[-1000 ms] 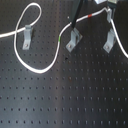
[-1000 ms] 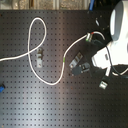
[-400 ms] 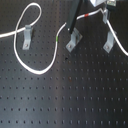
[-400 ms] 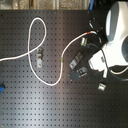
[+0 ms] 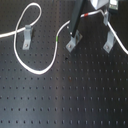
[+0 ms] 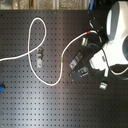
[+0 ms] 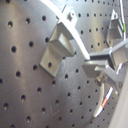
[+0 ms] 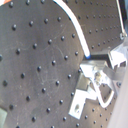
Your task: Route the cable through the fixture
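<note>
The white cable [image 5: 31, 69] comes in from the first exterior view's left, loops by the left metal fixture [image 5: 27, 36], sags, then rises past its green mark [image 5: 59, 37] to its red band [image 5: 86, 16]. My gripper [image 5: 102, 7] at the top right of the first exterior view is shut on the cable just past the red band. The middle fixture [image 5: 73, 41] and the right fixture [image 5: 109, 43] stand below it. In the second exterior view the cable [image 6: 47, 80], red band [image 6: 89, 34] and gripper [image 6: 95, 41] show too. The first wrist view shows the cable [image 7: 70, 27] crossing a fixture [image 7: 56, 47] into the fingers [image 7: 107, 56].
The black perforated board [image 5: 65, 95] carries everything. A dark bar [image 5: 76, 20] slants down over the middle fixture. A further stretch of white cable [image 5: 119, 42] runs down past the right fixture. The white robot body [image 6: 117, 35] fills the second exterior view's right. A small blue object [image 6: 1, 91] sits at the second exterior view's left edge.
The gripper and the held cable end have shifted only slightly near the right fixtures. The loop at the left fixture has not moved.
</note>
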